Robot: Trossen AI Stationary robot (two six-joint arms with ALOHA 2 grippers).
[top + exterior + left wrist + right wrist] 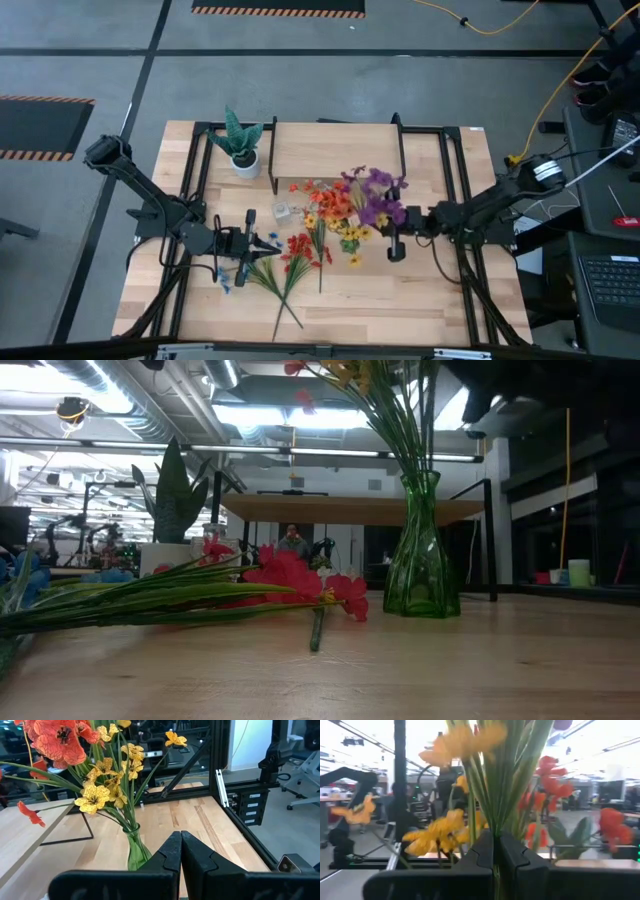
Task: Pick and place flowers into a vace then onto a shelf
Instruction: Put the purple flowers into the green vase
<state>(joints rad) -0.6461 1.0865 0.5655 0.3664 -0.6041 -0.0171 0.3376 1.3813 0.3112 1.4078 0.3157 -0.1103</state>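
A green glass vase point(420, 565) stands on the table and holds yellow, orange and purple flowers point(350, 210). Red flowers point(290, 575) and blue blooms point(226, 284) lie flat on the table to its left, their green stalks point(283, 290) running toward the near edge. My left gripper point(262, 245) hangs shut beside these lying stems and faces the vase point(134, 854). My right gripper point(494, 855) is at the vase's right side, high among the upright stems, shut on them. The shelf point(335, 150) stands at the far edge. My right gripper has a thin green stalk point(494, 827) of the bunch in the vase pinched between its two fingers. It comes level from the table's right, with the fingers across the upright stalk. The stalk's lower end runs down toward the vase, hidden by the fingers.
A spiky green plant in a white pot point(242, 150) stands at the shelf's left end. A small clear glass point(282, 211) sits left of the vase. Black frame rails point(460, 190) run along both table sides. Bare tabletop point(420, 300) lies near the front right.
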